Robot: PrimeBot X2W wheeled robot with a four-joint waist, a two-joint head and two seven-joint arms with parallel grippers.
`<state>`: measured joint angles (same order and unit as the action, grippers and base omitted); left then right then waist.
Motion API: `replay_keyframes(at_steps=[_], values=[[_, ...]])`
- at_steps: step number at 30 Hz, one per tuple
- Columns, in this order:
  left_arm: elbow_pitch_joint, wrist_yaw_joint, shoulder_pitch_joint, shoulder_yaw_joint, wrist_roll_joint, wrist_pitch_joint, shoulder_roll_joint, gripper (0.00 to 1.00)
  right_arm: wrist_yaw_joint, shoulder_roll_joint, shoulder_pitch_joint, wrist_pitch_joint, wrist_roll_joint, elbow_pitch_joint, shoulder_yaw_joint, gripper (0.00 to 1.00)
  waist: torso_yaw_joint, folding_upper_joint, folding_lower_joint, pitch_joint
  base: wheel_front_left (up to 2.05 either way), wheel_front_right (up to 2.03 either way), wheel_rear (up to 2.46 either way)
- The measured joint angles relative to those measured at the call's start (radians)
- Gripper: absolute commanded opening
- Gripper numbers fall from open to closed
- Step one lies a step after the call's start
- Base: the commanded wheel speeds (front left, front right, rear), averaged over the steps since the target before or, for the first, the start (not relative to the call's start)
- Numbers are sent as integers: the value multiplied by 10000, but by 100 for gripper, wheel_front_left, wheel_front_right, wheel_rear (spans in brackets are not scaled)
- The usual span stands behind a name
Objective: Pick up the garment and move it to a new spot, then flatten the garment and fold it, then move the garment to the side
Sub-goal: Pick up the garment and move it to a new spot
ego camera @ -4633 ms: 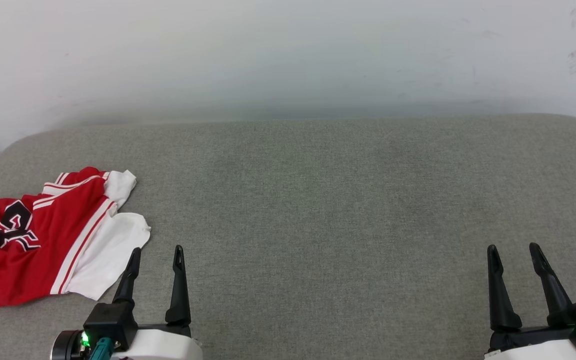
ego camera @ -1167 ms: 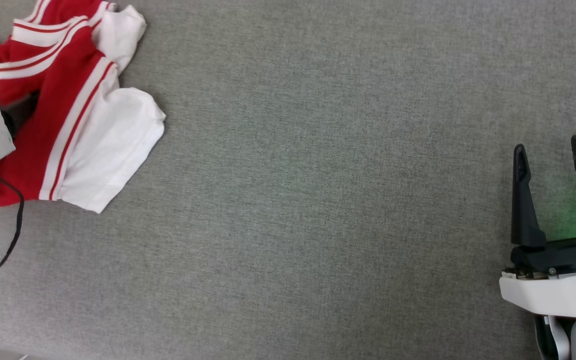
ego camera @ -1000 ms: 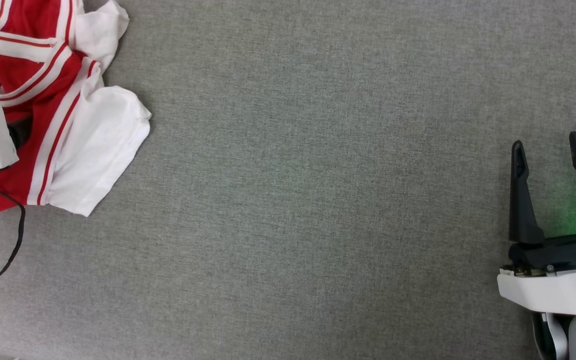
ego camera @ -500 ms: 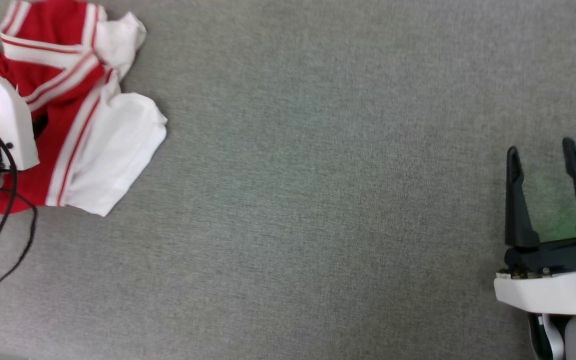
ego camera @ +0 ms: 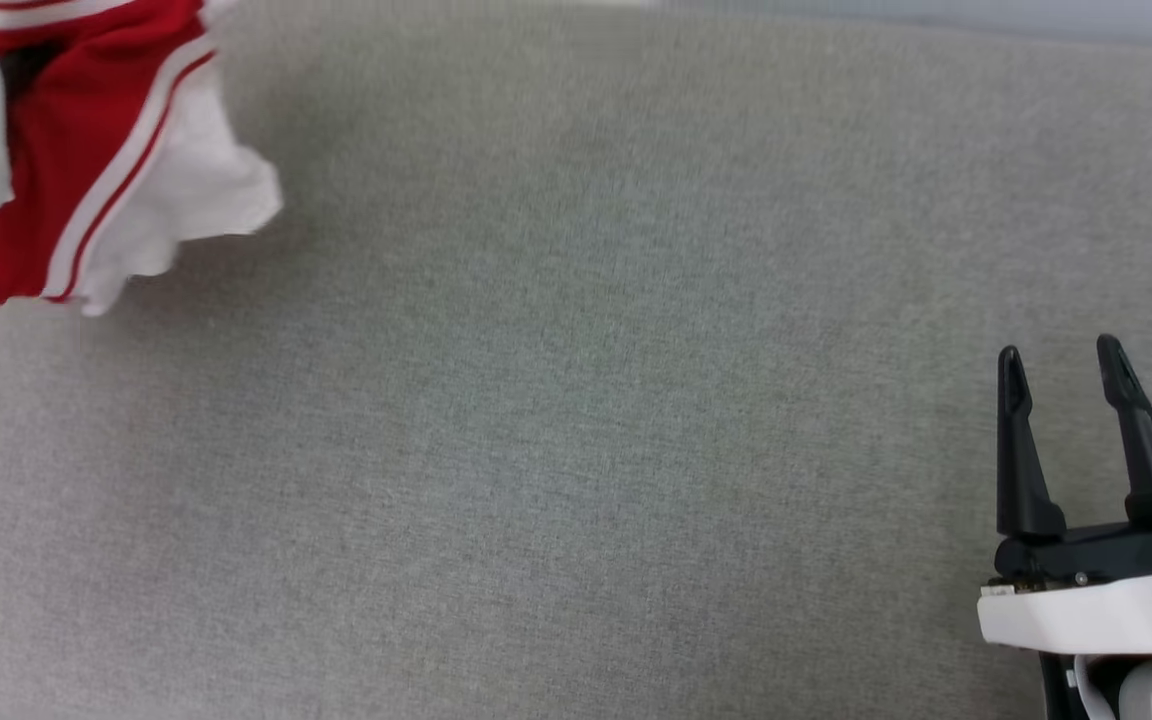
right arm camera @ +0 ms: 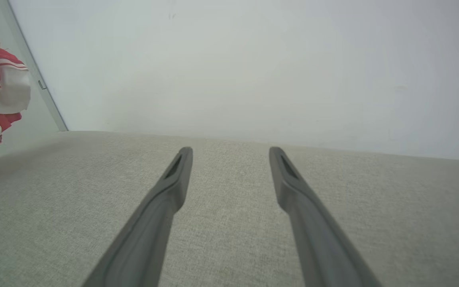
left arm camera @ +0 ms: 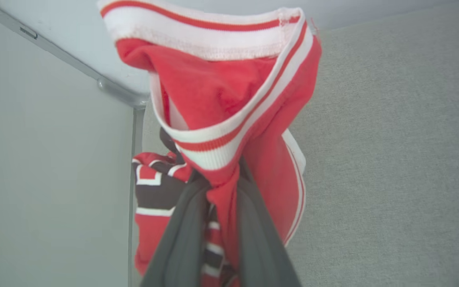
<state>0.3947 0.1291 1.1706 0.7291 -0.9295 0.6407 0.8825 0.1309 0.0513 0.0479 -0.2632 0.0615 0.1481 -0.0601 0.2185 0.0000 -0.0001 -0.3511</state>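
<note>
Garment (left arm camera: 229, 91) clamped in the left gripper (left arm camera: 219, 187) and raised above the grey cushion (ego camera: 576, 400).

Nearest, at the cushion's front right, the right gripper (ego camera: 1059, 352) is held low over the fabric, its two dark fingers spread wide over bare cushion. Farther off, above the cushion's rear left corner, the red garment with white sleeves is seen bunched and hanging. The left gripper's fingers are drawn narrow on a fold of red cloth just below the striped collar. Beyond the cushion's far edge a pale wall (right arm camera: 229, 59) is seen.
</note>
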Motion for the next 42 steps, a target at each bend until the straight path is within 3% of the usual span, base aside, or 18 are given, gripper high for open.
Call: replay_keyframes(at_steps=[4,10,22,30,38,42], values=[[-667,0,603,650,278,171,-104,0,0,2,-120,0,238,-100,6,100,-135,0,0,471,0,0,0],[-1383,0,1283,1448,222,336,-723,0,0,0,-133,0,596,-182,8,100,-722,0,0,855,0,0,0],[-1923,0,1715,3185,-86,140,-1918,0,0,2,-278,0,1191,-324,-98,100,-2743,0,0,1122,0,0,0],[-2056,0,1661,4673,-337,-711,-3012,0,0,2,-294,0,1430,-366,-234,100,-3915,0,0,1035,0,0,0],[-1914,0,-110,5497,-197,-1337,-4284,0,0,0,-268,0,1509,-364,-236,100,-4108,0,1,767,0,0,0],[-2274,0,-1720,5534,460,-786,-4790,0,0,0,-248,0,1501,-370,-276,100,-4023,0,1,704,0,0,0]])
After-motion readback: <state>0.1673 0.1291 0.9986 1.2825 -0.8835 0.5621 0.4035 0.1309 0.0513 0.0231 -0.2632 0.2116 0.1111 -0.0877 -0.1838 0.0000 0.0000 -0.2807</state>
